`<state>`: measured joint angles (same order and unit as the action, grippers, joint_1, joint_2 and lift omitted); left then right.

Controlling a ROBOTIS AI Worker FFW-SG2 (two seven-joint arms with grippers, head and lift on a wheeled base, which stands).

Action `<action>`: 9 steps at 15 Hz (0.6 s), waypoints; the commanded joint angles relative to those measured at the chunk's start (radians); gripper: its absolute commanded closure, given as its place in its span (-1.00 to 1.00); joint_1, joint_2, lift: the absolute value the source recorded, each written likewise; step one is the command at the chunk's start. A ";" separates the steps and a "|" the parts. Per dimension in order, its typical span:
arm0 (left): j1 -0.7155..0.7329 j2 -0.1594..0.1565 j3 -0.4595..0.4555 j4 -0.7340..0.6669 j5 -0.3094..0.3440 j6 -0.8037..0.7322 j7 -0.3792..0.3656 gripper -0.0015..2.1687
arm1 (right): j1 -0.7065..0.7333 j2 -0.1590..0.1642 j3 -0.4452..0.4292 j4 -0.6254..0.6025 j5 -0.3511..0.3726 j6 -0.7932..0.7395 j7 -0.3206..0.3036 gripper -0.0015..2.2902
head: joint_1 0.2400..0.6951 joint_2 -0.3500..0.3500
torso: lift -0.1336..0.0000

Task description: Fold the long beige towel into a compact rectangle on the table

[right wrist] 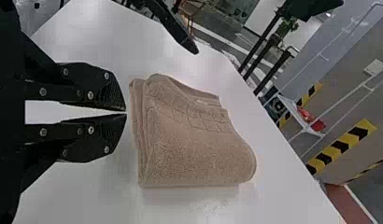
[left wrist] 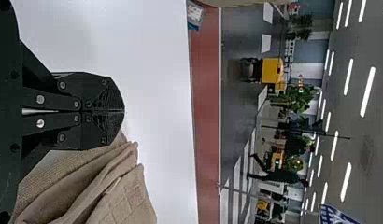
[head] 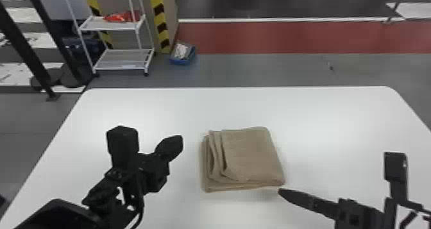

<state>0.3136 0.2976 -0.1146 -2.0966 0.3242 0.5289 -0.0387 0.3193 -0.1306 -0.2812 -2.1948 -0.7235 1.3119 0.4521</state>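
Beige towel (head: 250, 154) lies folded on the bench (head: 308, 116), between my left tool (head: 178, 140), closed together, and right tool (head: 283, 192), seemingly slightly apart; right wrist view reveals a patterned band (right wrist: 189, 112).

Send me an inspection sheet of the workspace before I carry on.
Surface: white table, pale and smooth-looking.
Job's things: beige towel folded into a layered, roughly rectangular stack; layer edges staggered on its left side.
Clutter: blue bin on the floor beyond the table.
Grippers: left gripper shut, left of the towel; right gripper close by the towel's near right corner.
Cables: black cable along the left arm.
Surroundings: white rack, red floor strip.
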 commanded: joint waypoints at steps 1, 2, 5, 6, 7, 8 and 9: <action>-0.005 -0.001 0.004 0.010 0.004 -0.002 -0.007 0.72 | 0.006 0.011 0.014 0.006 0.073 -0.018 -0.004 0.65 | 1.00 0.14 | -0.85; -0.008 -0.001 0.004 0.012 0.009 -0.002 -0.009 0.72 | 0.009 0.017 0.017 0.009 0.091 -0.033 -0.006 0.65 | 1.00 0.13 | -0.85; -0.016 -0.001 0.006 0.021 0.009 -0.002 -0.013 0.72 | -0.005 0.017 0.043 0.046 0.128 -0.076 -0.021 0.65 | 1.00 0.09 | -0.85; -0.019 -0.001 0.004 0.026 0.009 -0.002 -0.013 0.72 | -0.017 0.016 0.057 0.063 0.136 -0.104 -0.033 0.65 | 1.00 0.09 | -0.85; -0.021 -0.001 0.004 0.026 0.009 -0.002 -0.013 0.72 | -0.023 0.017 0.074 0.069 0.156 -0.122 -0.047 0.65 | 1.00 0.09 | -0.85; -0.021 -0.003 0.003 0.027 0.009 -0.002 -0.013 0.72 | -0.037 0.017 0.096 0.082 0.174 -0.165 -0.069 0.65 | 1.00 0.08 | -0.85; -0.021 -0.003 0.001 0.027 0.009 -0.002 -0.015 0.72 | -0.060 0.017 0.109 0.107 0.180 -0.171 -0.076 0.65 | 1.00 0.08 | -0.85</action>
<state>0.2934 0.2948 -0.1110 -2.0701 0.3328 0.5270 -0.0523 0.2846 -0.1143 -0.1937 -2.1146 -0.5585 1.1666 0.3804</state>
